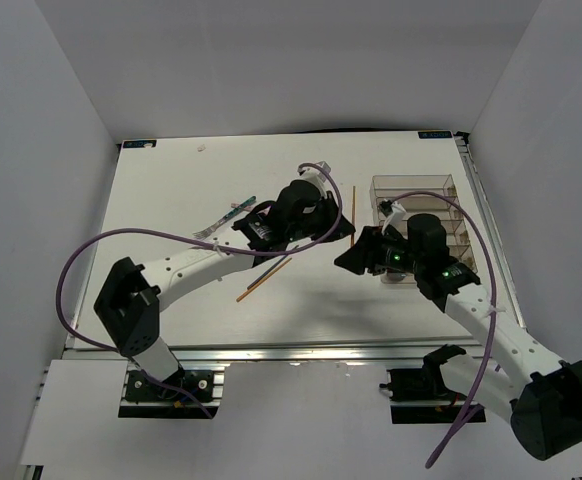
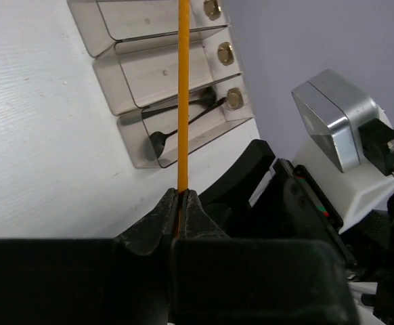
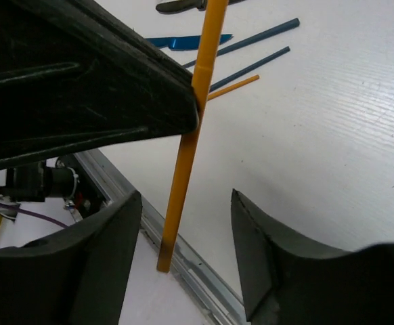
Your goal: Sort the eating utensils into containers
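Note:
My left gripper [image 2: 182,193] [image 1: 339,228] is shut on the lower end of an orange-brown wooden chopstick [image 2: 182,95] [image 1: 353,205] and holds it above the table, left of the clear divided tray [image 1: 416,190] [image 2: 126,112]. My right gripper [image 3: 186,196] [image 1: 356,255] stands open around the same chopstick [image 3: 183,169], with a gap on both sides of it. A black spoon [image 2: 163,139] lies in the tray's nearest compartment. On the table lie another chopstick [image 1: 263,278] [image 3: 234,87], a blue knife [image 3: 183,42], two dark blue sticks [image 3: 251,40] and a teal-handled fork [image 1: 226,218].
The two arms crowd together at the table's middle, just left of the tray. The table's metal front edge [image 3: 204,271] runs below my right gripper. White walls enclose the table on the left, the back and the right.

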You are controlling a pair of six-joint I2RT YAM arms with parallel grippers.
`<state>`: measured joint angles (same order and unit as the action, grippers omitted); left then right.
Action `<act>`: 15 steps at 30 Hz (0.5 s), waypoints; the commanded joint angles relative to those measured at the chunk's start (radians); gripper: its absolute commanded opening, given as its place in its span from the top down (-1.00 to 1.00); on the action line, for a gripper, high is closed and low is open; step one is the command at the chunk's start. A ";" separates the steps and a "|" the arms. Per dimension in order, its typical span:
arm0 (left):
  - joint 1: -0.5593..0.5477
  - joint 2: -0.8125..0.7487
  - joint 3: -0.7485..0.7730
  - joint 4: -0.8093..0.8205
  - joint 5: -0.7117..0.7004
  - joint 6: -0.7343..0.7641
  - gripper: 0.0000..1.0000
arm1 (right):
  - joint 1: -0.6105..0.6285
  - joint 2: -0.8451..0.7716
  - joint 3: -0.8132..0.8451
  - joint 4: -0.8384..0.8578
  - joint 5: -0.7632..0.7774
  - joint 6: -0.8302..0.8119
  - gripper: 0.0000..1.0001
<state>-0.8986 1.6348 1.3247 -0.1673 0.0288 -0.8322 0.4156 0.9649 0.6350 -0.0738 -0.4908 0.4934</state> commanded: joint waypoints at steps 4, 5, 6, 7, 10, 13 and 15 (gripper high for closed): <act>0.000 -0.055 -0.004 0.042 0.086 -0.028 1.00 | 0.018 0.027 0.072 0.111 0.054 0.002 0.22; 0.000 -0.053 -0.004 0.043 0.091 -0.027 1.00 | 0.018 0.043 0.083 0.117 0.064 0.005 0.67; 0.000 -0.053 -0.005 0.043 0.092 -0.024 1.00 | 0.018 0.047 0.087 0.118 0.069 0.010 0.95; 0.000 -0.053 0.002 0.034 0.094 -0.015 1.00 | 0.018 0.052 0.091 0.115 0.099 0.031 1.00; 0.000 -0.050 0.053 -0.073 0.033 0.062 0.72 | 0.017 0.051 0.086 0.088 0.226 0.114 1.00; 0.000 -0.069 0.161 -0.260 -0.190 0.157 -0.39 | 0.009 0.061 0.089 0.005 0.384 0.177 1.00; 0.001 -0.090 0.226 -0.343 -0.320 0.208 -0.96 | -0.014 0.070 0.095 -0.056 0.464 0.261 1.00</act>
<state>-0.8989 1.6302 1.4536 -0.3408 -0.0647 -0.7341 0.4240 1.0256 0.6830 -0.0631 -0.2245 0.6369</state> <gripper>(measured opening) 0.936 0.115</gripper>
